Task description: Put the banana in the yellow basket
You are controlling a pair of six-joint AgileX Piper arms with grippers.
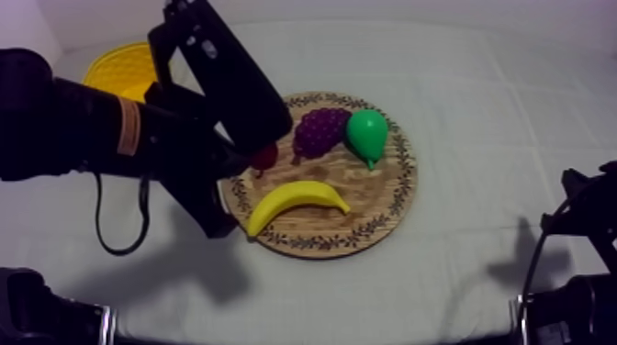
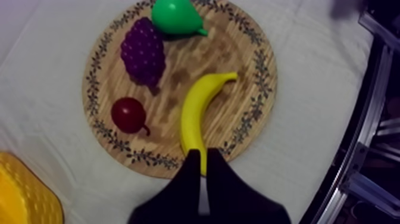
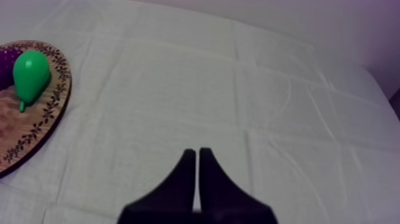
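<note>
The yellow basket [image 1: 119, 69] sits at the far left of the cloth [image 1: 477, 119], well apart from the right arm. The left gripper [image 2: 201, 154] hangs over the left rim of the wooden board [image 1: 367, 197], its fingers pressed together on nothing, tips just at one end of the banana [image 1: 294, 200]. The banana lies on the board, with the small red fruit [image 1: 264, 158], grapes [image 1: 319, 128] and pear [image 1: 367, 133] behind it. The right gripper [image 3: 197, 152], fingers together, hangs over bare cloth beside the board.
</note>
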